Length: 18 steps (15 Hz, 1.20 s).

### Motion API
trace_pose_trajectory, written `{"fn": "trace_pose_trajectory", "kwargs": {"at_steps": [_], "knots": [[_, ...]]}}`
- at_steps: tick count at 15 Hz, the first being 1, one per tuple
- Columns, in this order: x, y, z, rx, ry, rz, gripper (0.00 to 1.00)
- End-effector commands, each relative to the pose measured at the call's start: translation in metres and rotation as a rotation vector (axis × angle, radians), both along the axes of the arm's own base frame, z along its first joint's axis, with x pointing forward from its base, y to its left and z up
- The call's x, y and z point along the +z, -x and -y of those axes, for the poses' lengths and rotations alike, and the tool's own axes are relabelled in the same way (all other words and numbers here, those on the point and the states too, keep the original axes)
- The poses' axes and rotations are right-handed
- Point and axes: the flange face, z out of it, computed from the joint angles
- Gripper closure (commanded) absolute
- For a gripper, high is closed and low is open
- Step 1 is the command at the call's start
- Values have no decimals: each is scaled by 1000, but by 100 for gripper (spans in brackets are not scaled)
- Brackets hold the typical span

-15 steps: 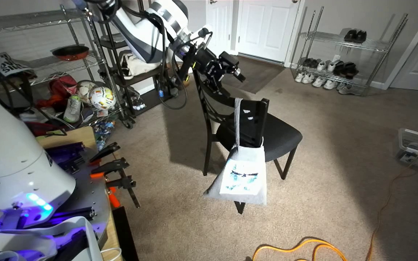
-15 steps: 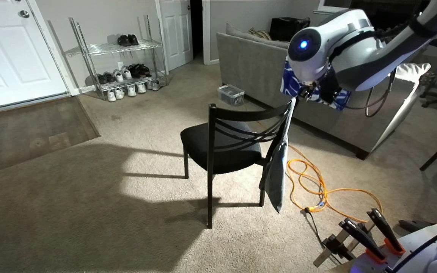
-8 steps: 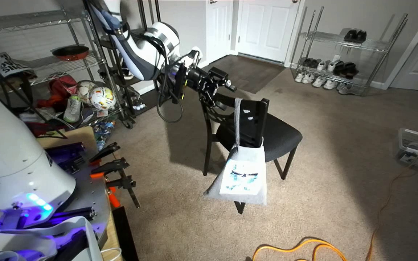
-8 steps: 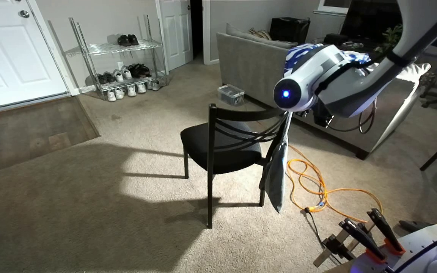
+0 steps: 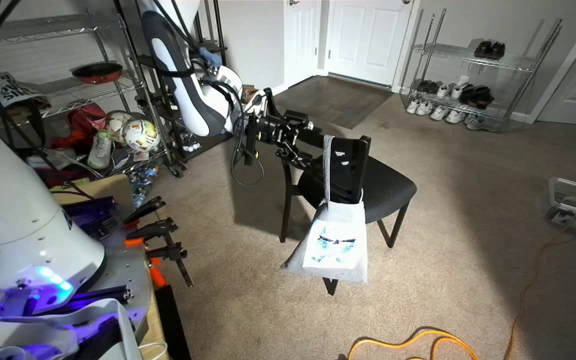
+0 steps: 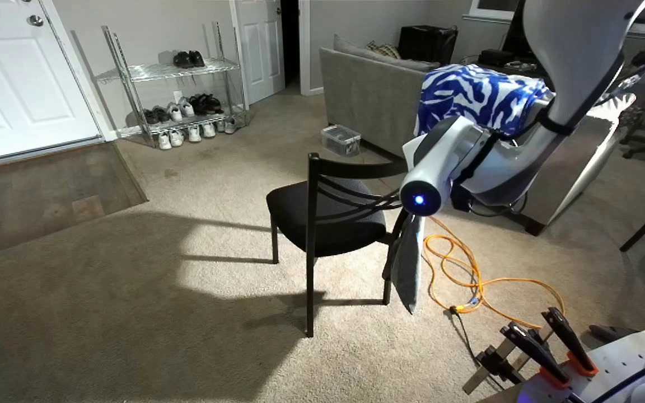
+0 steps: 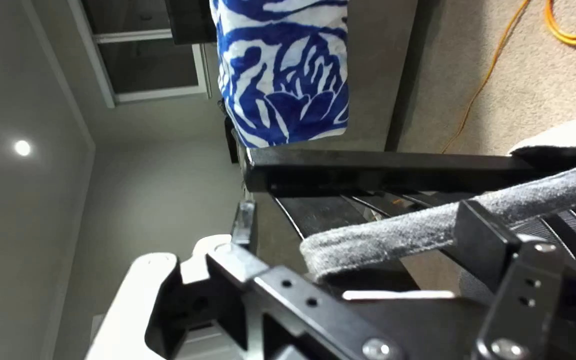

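Tote bag (image 5: 335, 245) hung from the black chair (image 5: 385, 190) below the jaws, gray strap (image 7: 393, 237) looped over the backrest's top rail (image 6: 364, 169), printed side showing in an exterior view. Gripper (image 7: 363, 227) was released, jaws standing wide apart close by that rail. Wrist view: strap ran slantwise across the space between the fingers (image 7: 485, 242), one finger covering part of it; couldn't tell whether they touched. Chair's side post (image 7: 383, 167) stood near the jaws, just beside the strap. Farther beyond the jaws, blue-and-white blanket (image 6: 468, 92) draped over the gray sofa (image 6: 373, 95). Orange cord (image 6: 480, 284) lay looped on the carpet (image 6: 233, 358), well below the jaws. Clamps (image 5: 150, 230) sat well behind the jaws, at the table (image 5: 100, 187) edge near the robot base (image 5: 33, 220). Shoe rack (image 5: 453, 52) was far off beyond the jaws, shoes (image 5: 489, 50) on its shelves; clear plastic box (image 5: 573, 205) on the carpet, also well apart from the jaws.
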Motion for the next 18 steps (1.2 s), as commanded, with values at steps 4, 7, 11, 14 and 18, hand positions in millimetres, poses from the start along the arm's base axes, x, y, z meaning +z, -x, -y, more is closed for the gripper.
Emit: {"fn": "trace_pose_trajectory", "kwargs": {"at_steps": [4, 7, 11, 14, 18], "knots": [[-33, -10, -8, 146, 101, 73, 0], [-43, -15, 2, 172, 143, 94, 0], [-49, -23, 24, 153, 184, 119, 0], [-49, -30, 47, 111, 197, 132, 0], [-47, -35, 62, 77, 200, 141, 0]]}}
